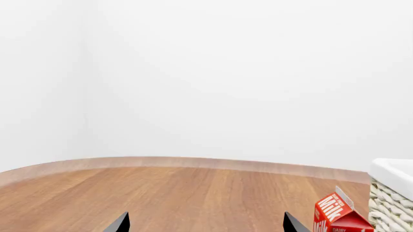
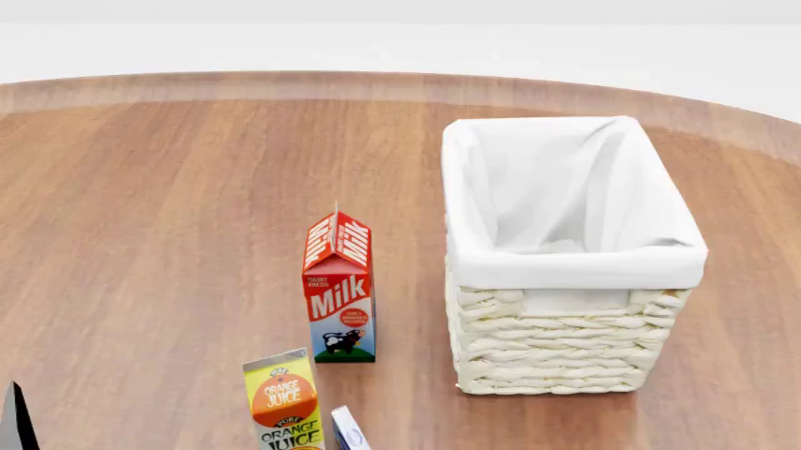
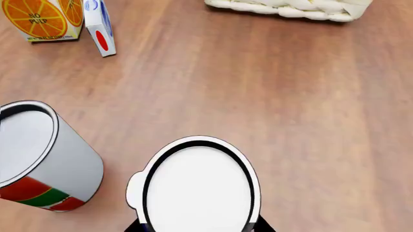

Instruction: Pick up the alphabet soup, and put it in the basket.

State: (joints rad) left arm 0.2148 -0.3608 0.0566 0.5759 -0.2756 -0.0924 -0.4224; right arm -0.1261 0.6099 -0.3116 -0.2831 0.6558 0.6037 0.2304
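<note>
Head view: a wooden tabletop (image 2: 150, 234) carries the basket (image 2: 569, 361), cream woven wicker with a white cloth lining folded over its rim, its interior showing only cloth. Just beside it stands an upright milk carton (image 2: 340, 291); nearer the camera stand an orange juice carton (image 2: 284, 403) and, close beside that, a small white-and-blue box (image 2: 347, 433) cut by the frame edge. A dark tip of the left end effector (image 2: 15, 420) enters at the lower left corner.

Left wrist view: the left end effector (image 1: 206, 224) is held level, looking across the tabletop toward a white wall. Its two dark fingertips (image 1: 119, 224) stand wide apart with nothing between them, so it is released. The milk carton and a corner of the basket lie at the frame edge.

Right wrist view: the right end effector (image 3: 197, 227) points steeply down over the white top of the alphabet soup (image 3: 199, 188), which stands on the tabletop well apart from the basket. Dark fingertips show at either side of the can's rim; whether they press on it cannot be told. A red-and-green can (image 3: 45, 164) stands near.
</note>
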